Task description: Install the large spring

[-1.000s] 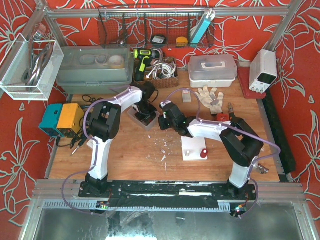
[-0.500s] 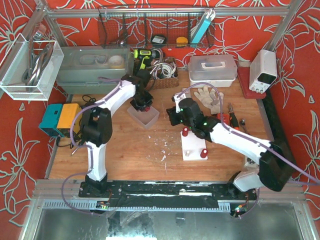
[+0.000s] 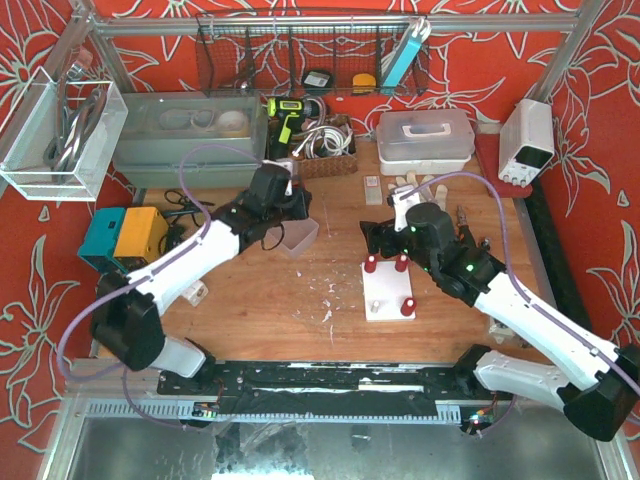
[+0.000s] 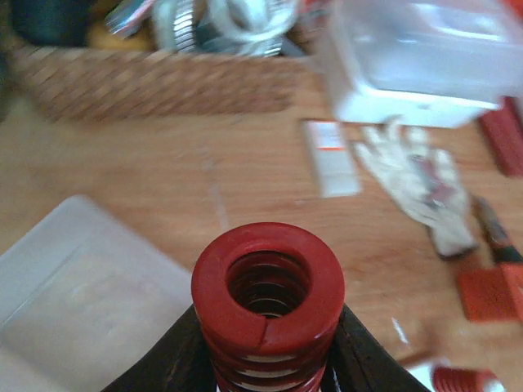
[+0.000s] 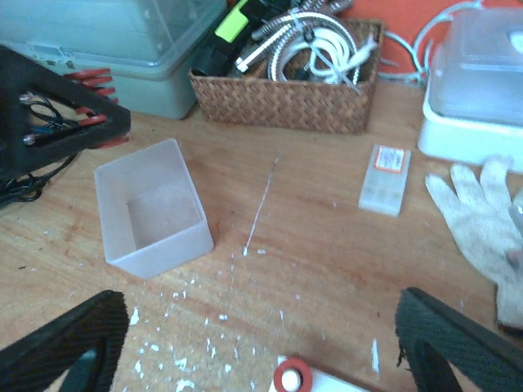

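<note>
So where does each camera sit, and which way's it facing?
Top external: above and behind, looking down at the table; left arm, right arm show.
Left wrist: behind the left tool, facing past its large red spring.
Right wrist: behind the open right tool, facing the clear bin.
Both wrist views share the white glove.

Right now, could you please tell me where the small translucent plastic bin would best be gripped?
Probably by one thin upright wall of the small translucent plastic bin, coming straight down from above and pinching that wall inside and out. The bin stands upright, open-topped and empty, so its rim is exposed all round.
</note>
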Robot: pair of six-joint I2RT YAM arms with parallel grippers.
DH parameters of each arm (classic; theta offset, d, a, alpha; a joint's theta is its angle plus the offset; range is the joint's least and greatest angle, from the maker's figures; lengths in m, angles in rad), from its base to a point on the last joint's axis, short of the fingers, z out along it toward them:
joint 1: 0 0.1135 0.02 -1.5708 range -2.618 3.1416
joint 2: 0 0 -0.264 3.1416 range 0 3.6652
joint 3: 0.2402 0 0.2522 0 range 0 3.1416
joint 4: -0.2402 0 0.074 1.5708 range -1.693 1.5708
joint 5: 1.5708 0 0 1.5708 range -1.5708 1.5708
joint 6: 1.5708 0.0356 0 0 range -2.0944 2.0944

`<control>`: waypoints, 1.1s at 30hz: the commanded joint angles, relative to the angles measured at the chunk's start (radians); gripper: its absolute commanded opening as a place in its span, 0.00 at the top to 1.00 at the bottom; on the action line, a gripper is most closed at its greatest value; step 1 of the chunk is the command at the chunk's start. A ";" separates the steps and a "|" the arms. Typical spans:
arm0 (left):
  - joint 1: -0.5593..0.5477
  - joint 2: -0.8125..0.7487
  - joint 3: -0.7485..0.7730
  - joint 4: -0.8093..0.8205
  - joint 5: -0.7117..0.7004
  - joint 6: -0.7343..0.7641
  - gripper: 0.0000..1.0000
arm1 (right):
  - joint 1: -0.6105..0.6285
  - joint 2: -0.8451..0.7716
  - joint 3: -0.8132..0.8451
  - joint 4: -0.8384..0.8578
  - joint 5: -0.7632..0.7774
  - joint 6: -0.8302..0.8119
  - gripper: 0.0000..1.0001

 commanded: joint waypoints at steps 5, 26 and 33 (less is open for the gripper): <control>-0.175 -0.204 -0.372 0.712 0.176 0.588 0.99 | -0.023 -0.086 0.039 -0.249 -0.041 -0.024 0.06; -0.375 -0.216 -0.682 1.095 0.152 0.889 1.00 | -0.018 0.044 0.166 -0.331 -0.463 0.036 0.35; -0.384 -0.198 -0.652 1.050 0.130 0.884 1.00 | 0.036 0.113 0.207 -0.339 -0.366 0.037 0.33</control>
